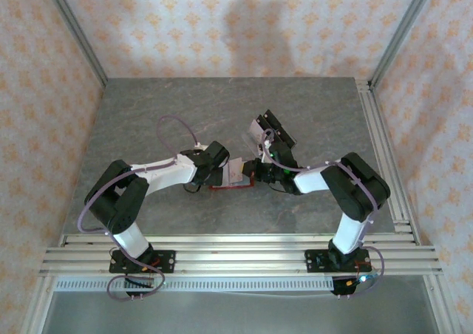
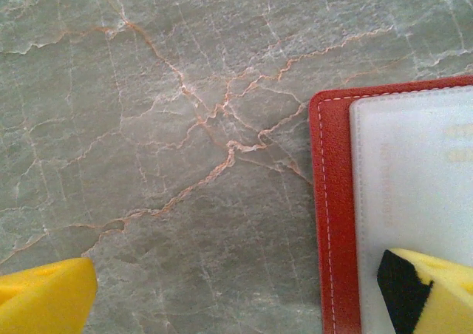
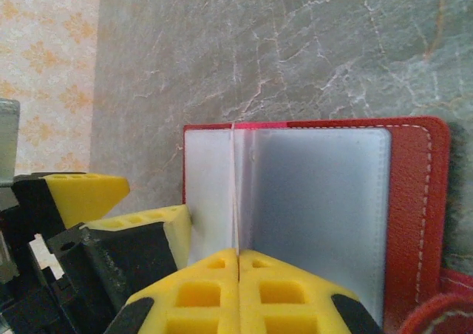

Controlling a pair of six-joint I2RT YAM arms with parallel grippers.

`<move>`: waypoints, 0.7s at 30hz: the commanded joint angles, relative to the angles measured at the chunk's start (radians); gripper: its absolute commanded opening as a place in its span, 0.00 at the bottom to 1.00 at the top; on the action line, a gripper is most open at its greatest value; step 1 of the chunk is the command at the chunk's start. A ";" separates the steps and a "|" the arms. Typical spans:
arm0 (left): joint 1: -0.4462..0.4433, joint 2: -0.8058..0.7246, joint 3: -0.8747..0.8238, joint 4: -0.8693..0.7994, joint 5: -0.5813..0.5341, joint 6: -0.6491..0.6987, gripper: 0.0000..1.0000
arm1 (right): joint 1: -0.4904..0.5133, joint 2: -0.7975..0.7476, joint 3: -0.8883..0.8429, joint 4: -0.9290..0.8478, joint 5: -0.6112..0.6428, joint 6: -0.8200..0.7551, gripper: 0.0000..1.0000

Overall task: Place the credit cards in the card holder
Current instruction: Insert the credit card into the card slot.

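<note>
The red card holder [image 1: 230, 187] lies spread open on the table between both grippers, its pale pockets facing up [image 3: 318, 201]. My right gripper [image 3: 238, 256] is shut on a thin pale credit card [image 3: 235, 186]. The card is seen edge-on, over the holder near its fold; I cannot tell whether its far end is inside a pocket. My left gripper [image 2: 236, 297] is open at the holder's left end. One of its yellow fingers [image 2: 436, 290] rests on the pale pocket [image 2: 414, 179], the other over bare table. In the top view my left gripper [image 1: 220, 173] and right gripper [image 1: 256, 173] flank the holder.
A clear stand with black blocks [image 1: 270, 131] sits just behind the right gripper. The grey marble table [image 1: 148, 105] is bare to the left and back. An aluminium rail [image 1: 380, 149] runs along the right edge, and patterned walls enclose the table.
</note>
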State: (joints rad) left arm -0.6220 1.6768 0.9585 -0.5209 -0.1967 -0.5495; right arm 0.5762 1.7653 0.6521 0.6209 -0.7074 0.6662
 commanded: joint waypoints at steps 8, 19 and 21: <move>-0.007 0.001 -0.019 -0.051 -0.041 -0.010 1.00 | 0.002 0.032 -0.018 0.105 -0.041 0.030 0.00; -0.007 0.000 -0.020 -0.051 -0.044 -0.012 1.00 | 0.004 0.075 -0.041 0.196 -0.064 0.091 0.00; -0.007 -0.001 -0.020 -0.051 -0.042 -0.010 1.00 | 0.003 0.072 -0.053 0.216 -0.063 0.104 0.00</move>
State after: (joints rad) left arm -0.6220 1.6764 0.9581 -0.5297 -0.2176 -0.5518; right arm 0.5755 1.8278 0.6197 0.7616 -0.7532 0.7486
